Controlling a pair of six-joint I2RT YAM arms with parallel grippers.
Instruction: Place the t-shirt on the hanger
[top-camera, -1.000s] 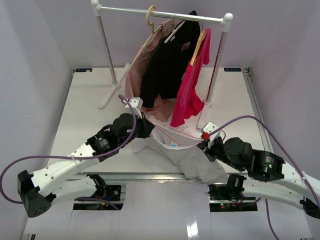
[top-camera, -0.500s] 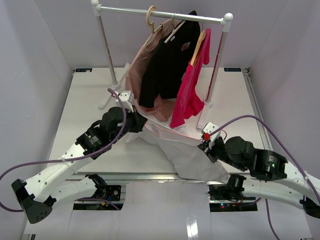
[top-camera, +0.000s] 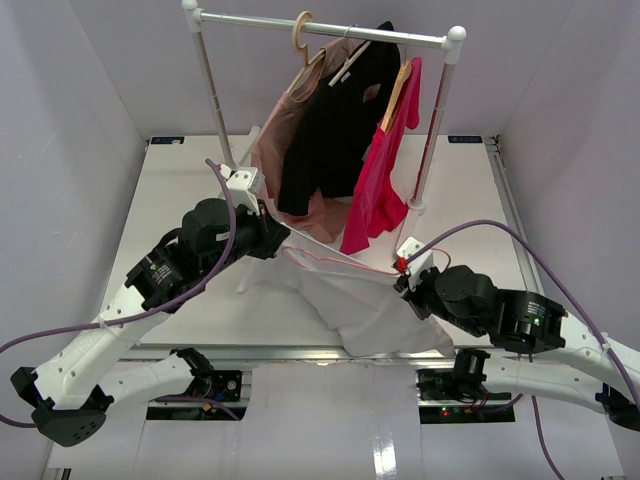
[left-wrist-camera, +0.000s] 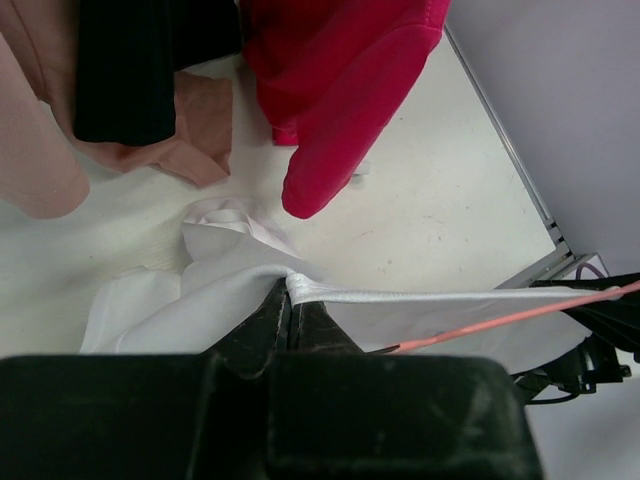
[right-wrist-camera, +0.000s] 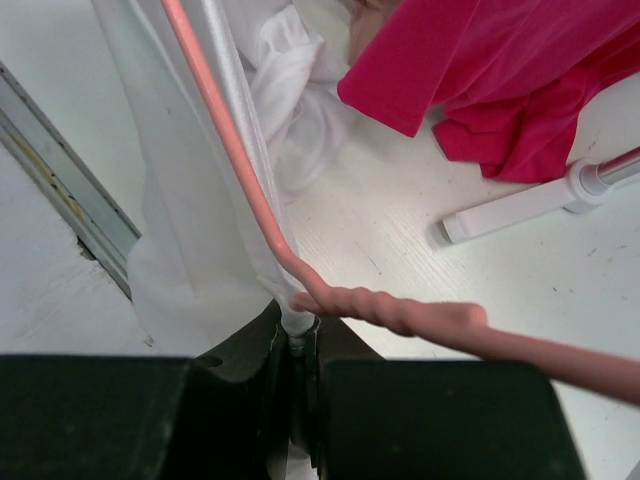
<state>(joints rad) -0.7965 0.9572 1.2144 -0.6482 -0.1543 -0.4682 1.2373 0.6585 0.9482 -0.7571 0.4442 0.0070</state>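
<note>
Left tool (left-wrist-camera: 290, 296): clamped on t-shirt (top-camera: 360, 310) edge | right tool (right-wrist-camera: 298, 335): closed on fabric beside hanger (right-wrist-camera: 250, 190) neck, grip on wire unconfirmed | t-shirt: taut between tools, counter (top-camera: 170, 220) 6 o'clock edge | risk: over-tension pulls thin fabric free; wire slides out.

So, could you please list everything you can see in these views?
t-shirt: one, white, stretched between both grippers
hanger: one, thin pink wire, along the t-shirt's held edge
clothes rack: one, white, far side of table
dusty-pink garment: one, hanging, left on rack
black shirt: one, hanging, middle
bright pink garment: one, hanging, right
table: one, white
left gripper: black, shut on t-shirt
right gripper: black, shut on t-shirt
</note>
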